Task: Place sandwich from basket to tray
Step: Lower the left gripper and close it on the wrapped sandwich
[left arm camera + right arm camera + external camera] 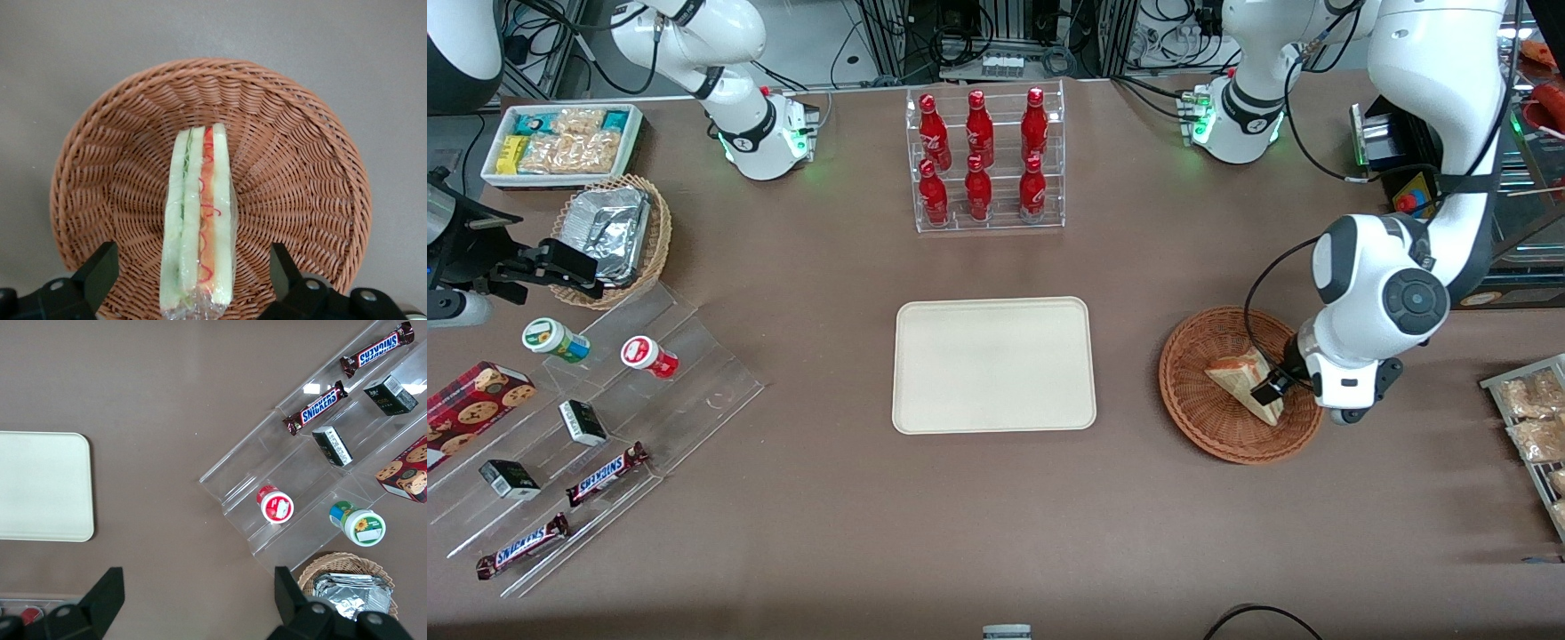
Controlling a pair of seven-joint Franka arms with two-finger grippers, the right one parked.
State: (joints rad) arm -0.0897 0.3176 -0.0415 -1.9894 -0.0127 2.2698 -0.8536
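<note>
Brown tabletop; gripper (190,280) above sandwich (199,220) (near tip hidden)

Glossy white rounded arm segments, dark grey round joint cap, black cable looping alongside, green lights glowing at base, gripper (1282,384) showing black fingers (100,270)

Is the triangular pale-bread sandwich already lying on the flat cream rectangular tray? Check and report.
No. The sandwich lies in the reddish-brown wicker basket, with the open left gripper above it, while the tray holds nothing.
</note>
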